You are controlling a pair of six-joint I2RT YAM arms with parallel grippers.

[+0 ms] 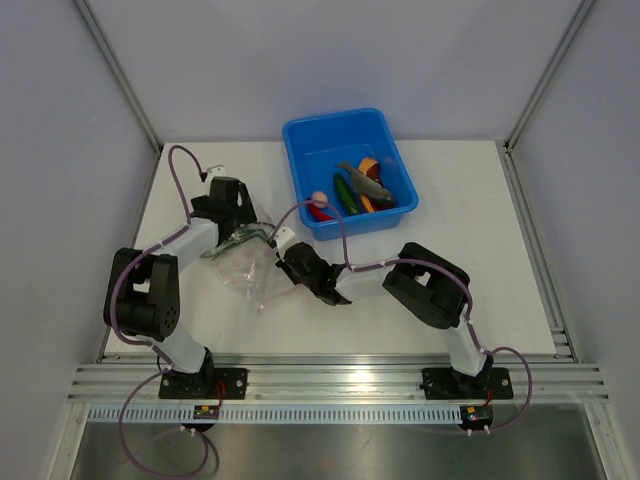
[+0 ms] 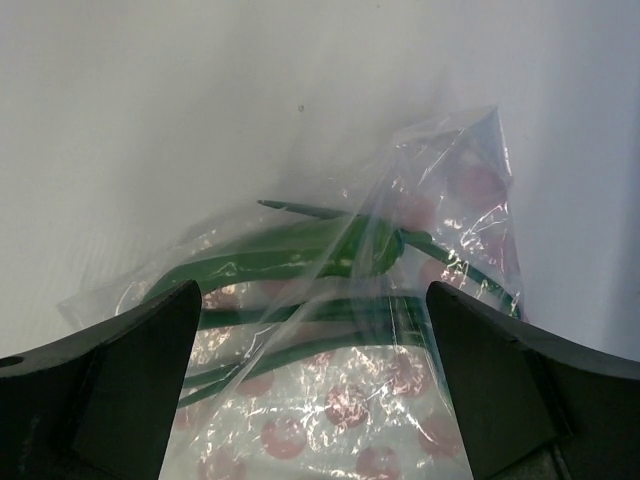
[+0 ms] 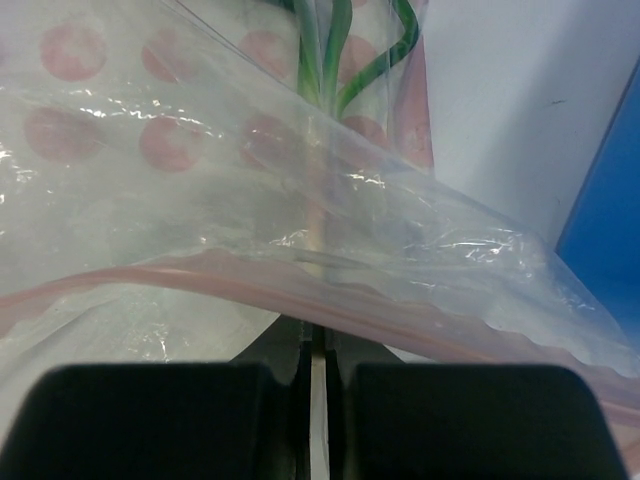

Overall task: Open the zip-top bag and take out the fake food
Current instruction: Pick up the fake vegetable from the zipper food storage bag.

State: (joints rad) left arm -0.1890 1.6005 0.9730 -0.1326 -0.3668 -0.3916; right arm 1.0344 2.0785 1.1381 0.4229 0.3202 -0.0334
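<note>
Bag pinched on the counter (image 1: 480,260), tub beyond.
The right hand (image 3: 318,350) is clamped on the zip-top bag (image 1: 250,272) at its zip strip (image 3: 150,285). The left hand (image 2: 315,325) gapes wide, empty, astride the bag's end with the green onion (image 2: 300,250). Farther back, the blue tub (image 1: 300,135) holds other fake food (image 1: 355,190).

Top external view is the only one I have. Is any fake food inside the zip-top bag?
Observer: Yes. The left wrist view shows a green onion inside the zip-top bag.
Operator: Does the left pincer grip the bag?
Observer: No. The left pincer is wide open, with the bag lying in the gap.
Operator: And the right pincer?
Observer: The right pincer is shut on the bag's edge, just below the pink zip strip.
</note>
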